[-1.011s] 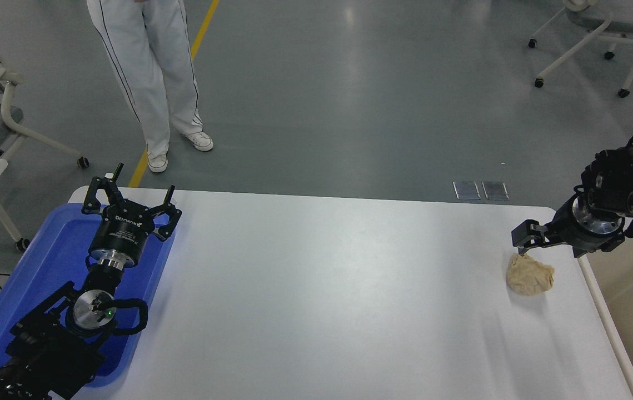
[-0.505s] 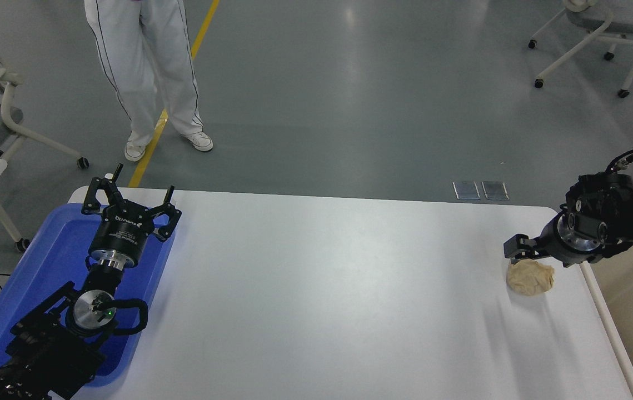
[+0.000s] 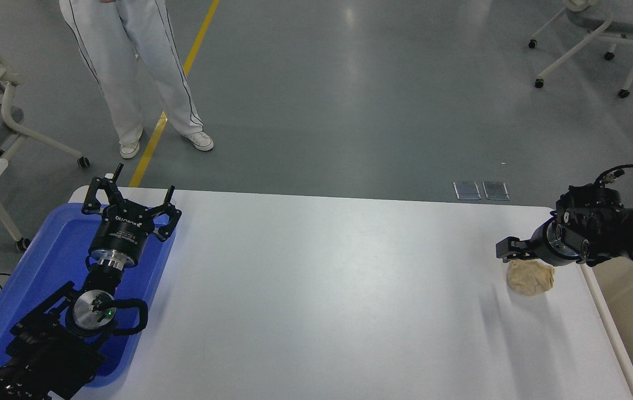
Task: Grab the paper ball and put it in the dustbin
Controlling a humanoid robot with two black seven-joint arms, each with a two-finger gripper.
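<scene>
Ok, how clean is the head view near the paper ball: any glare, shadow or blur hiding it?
Head view: the paper ball is sharp and evenly lit, with its wrinkles showing. The white table carries soft glare at its middle and faint grey streaks of shadow near the ball. The right gripper is dark against it, so its fingers are hard to read. The dustbin is cut off by the frame.

Both arms are black. The left arm (image 3: 44, 344) has a silver wrist disc with a small green light, a looped black cable, and a cylindrical pincer (image 3: 130, 203) base with white lettering and thin linked fingers. The right arm (image 3: 616, 233) shows a silver wrist ring and a thin arched cable.
</scene>
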